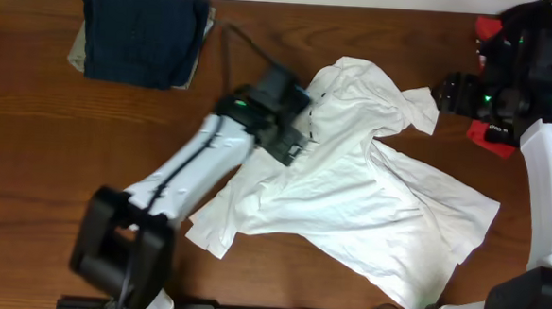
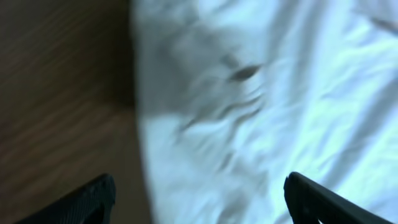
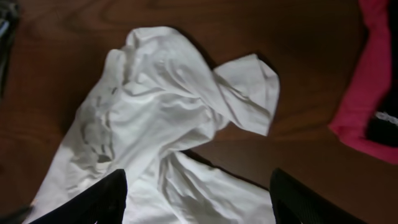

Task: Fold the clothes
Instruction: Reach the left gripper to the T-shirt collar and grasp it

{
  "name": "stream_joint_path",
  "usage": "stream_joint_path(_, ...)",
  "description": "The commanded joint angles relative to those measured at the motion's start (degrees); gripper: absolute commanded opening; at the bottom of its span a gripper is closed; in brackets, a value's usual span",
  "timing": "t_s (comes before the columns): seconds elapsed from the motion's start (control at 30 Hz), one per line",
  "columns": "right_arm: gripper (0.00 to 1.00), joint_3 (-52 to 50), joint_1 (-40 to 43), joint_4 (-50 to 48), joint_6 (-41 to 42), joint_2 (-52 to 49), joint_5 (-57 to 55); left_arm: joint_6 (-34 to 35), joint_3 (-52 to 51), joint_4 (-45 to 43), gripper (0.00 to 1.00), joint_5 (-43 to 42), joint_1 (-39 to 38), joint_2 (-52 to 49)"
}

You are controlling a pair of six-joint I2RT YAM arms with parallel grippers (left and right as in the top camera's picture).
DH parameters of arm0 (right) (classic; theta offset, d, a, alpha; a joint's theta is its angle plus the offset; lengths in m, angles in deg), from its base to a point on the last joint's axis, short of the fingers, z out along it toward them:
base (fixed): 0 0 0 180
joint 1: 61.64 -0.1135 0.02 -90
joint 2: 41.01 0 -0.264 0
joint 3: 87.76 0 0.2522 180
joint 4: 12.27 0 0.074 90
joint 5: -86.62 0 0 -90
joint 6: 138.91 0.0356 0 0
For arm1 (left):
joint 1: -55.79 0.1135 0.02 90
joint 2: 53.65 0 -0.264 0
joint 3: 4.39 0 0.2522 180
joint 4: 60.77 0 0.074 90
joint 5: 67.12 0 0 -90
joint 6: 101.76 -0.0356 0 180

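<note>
A large white T-shirt (image 1: 349, 196) lies crumpled across the middle of the wooden table, with dark print showing faintly through the cloth. It fills most of the left wrist view (image 2: 267, 99) and shows in the right wrist view (image 3: 161, 106). My left gripper (image 1: 292, 127) hangs over the shirt's upper left edge, open and empty (image 2: 199, 199). My right gripper (image 1: 454, 93) is at the far right, beside the shirt's sleeve, open and empty (image 3: 199, 199).
A folded navy garment (image 1: 141, 29) lies on a tan one (image 1: 77, 54) at the back left. A red and black garment (image 1: 493, 133) lies at the back right, under the right arm; it also shows in the right wrist view (image 3: 373, 93).
</note>
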Motion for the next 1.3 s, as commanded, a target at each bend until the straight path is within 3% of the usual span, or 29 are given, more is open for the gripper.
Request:
stream_joint_path(0.0, 0.72, 0.37, 0.42, 0.35, 0.04, 0.13, -0.52, -1.18, 0.92, -3.80, 0.88, 1.36, -3.06, -2.71)
stream_joint_path(0.2, 0.72, -0.07, 0.42, 0.52, 0.07, 0.13, -0.92, -1.18, 1.05, -8.74, 0.88, 4.81, -5.86, -7.54)
stream_joint_path(0.53, 0.72, -0.17, 0.42, 0.55, 0.04, 0.13, -0.96, -1.22, 4.17, -9.46, 0.84, 7.54, -6.12, -14.12)
stream_joint_path(0.73, 0.72, -0.44, 0.42, 0.57, 0.07, 0.13, -1.66, -1.22, 4.90, -10.88, 0.71, 8.50, -6.10, -14.53)
stream_joint_path(1.1, 0.73, -0.61, 0.42, 0.61, 0.07, 0.13, -4.22, -3.74, 4.92, -11.50, 0.65, 8.55, -6.84, -16.15)
stream_joint_path(1.27, 0.73, -0.61, 0.42, 0.76, 0.07, 0.13, -4.57, -7.04, 6.14, -8.61, 0.67, 14.69, -6.51, -16.15)
